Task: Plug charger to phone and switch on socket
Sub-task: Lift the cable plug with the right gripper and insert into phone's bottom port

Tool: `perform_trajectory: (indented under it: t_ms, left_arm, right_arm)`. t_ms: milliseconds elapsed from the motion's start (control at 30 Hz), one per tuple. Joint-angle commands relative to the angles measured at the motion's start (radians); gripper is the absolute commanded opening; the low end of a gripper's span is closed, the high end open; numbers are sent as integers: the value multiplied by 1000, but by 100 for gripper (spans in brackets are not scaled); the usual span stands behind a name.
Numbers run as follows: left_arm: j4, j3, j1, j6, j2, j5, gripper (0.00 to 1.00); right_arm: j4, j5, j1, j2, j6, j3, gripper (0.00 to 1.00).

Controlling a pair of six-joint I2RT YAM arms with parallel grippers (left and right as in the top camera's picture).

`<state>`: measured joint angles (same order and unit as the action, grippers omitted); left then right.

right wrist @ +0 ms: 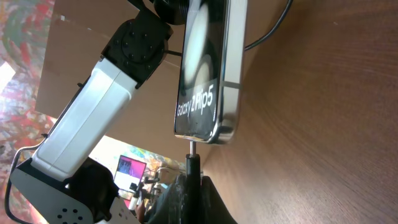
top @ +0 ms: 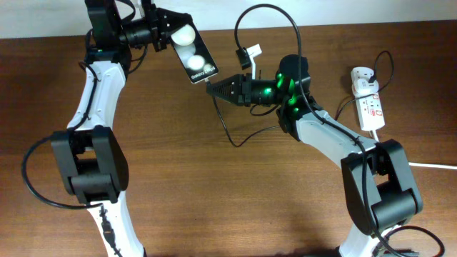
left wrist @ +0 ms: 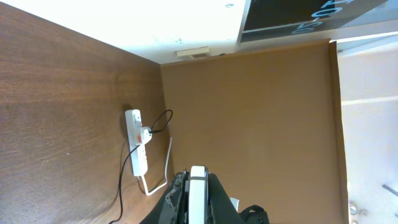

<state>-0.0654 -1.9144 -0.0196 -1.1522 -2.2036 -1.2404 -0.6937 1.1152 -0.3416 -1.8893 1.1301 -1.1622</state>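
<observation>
Overhead, left gripper (top: 166,36) clasps the phone (top: 193,56); right gripper (top: 214,89) pinches the charger (right wrist: 192,160), tip meeting the phone's bottom edge; socket (top: 370,107) lies well apart.

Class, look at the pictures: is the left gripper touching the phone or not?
Touching. The overhead view shows the left gripper clamped on one end of the phone; the left wrist view shows the phone's thin edge between its fingers.

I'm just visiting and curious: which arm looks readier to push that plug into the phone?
Right. The right tool grips the charger plug, whose metal tip sits just short of the end of the Galaxy Z Flip5 phone. The left tool is busy holding that phone.
</observation>
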Motion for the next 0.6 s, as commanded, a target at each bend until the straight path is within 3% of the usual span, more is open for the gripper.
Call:
perform_trajectory:
  t_ms: [0, 567]
  left_arm:
    - [-5, -16, 17, 1, -3, -21, 0]
    - [-5, -16, 17, -14, -3, -16, 0]
  right_arm:
    - [-6, -22, -3, 22, 2, -11, 4]
    - [-92, 8, -3, -25, 1, -10, 4]
